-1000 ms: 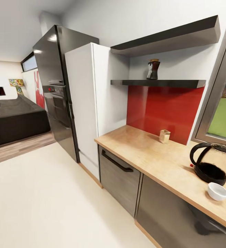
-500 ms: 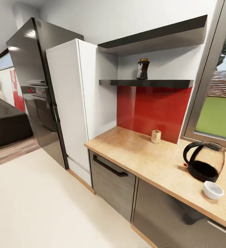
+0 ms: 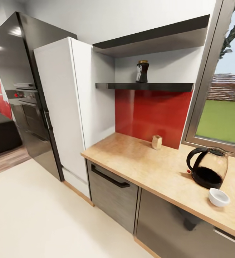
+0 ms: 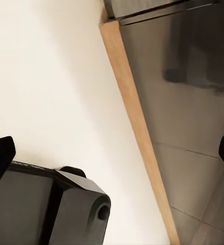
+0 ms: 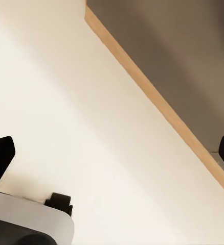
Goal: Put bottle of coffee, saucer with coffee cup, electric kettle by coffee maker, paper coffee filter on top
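Your view has swung right: the small dark, yellow-lidded bottle of coffee (image 3: 142, 72) on the black shelf (image 3: 146, 86) is now nearer centre. Both grippers (image 4: 112, 158) (image 5: 112, 153) hang spread, empty.

Dark kettle (image 3: 207, 168), beige countertop (image 3: 149, 166), red backsplash (image 3: 151, 114).

Cream floor (image 3: 31, 215), red backsplash (image 3: 153, 114), black fridge (image 3: 20, 89), window (image 3: 224, 118).
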Available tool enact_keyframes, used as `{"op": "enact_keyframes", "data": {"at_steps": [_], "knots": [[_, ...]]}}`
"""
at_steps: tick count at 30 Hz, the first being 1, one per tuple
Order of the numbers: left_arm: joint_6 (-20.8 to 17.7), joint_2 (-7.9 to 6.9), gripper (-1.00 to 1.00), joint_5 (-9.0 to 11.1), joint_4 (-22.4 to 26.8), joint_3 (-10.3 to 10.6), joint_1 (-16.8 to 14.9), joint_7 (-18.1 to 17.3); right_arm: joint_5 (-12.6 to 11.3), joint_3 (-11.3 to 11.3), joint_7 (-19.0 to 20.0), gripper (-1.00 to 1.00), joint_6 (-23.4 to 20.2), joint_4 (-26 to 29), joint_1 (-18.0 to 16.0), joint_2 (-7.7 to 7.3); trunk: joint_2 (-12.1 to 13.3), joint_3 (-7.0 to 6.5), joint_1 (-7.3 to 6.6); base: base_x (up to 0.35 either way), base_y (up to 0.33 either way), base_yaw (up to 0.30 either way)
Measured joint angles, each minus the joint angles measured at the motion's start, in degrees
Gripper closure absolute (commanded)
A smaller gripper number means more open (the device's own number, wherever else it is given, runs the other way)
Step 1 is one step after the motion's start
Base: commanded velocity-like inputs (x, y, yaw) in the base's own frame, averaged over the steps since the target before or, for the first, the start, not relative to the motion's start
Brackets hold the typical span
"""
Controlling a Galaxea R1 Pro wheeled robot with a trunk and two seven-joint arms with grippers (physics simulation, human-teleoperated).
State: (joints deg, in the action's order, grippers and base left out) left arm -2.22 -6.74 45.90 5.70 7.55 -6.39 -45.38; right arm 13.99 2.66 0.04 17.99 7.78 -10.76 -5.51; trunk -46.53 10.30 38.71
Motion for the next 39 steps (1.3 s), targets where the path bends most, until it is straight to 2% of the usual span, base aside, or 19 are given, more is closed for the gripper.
{"op": "enact_keyframes", "data": {"at_steps": [17, 31, 39], "knots": [[0.0, 0.0, -1.0, 0.0, 0.0, 0.0, 0.0, 0.0, 0.0, 0.0, 0.0, -1.0, 0.0, 0.0, 0.0, -0.01, 0.0, 0.0, 0.02, 0.068, 0.089, -0.258], [0.0, 0.0, -1.0, 0.0, -0.1, 0.0, 0.0, 0.0, 0.0, 0.0, 0.0, -1.0, 0.0, 0.0, 0.0, -0.14, 0.0, 0.0, 0.02, 0.083, 0.277, -0.07], [0.1, 0.0, -1.0, 0.0, -0.1, 0.0, 0.0, 0.0, 0.0, 0.0, 0.0, -1.0, 0.0, 0.0, 0.0, -0.18, 0.0, 0.0, 0.03, 0.017, 0.058, -0.251]]}}
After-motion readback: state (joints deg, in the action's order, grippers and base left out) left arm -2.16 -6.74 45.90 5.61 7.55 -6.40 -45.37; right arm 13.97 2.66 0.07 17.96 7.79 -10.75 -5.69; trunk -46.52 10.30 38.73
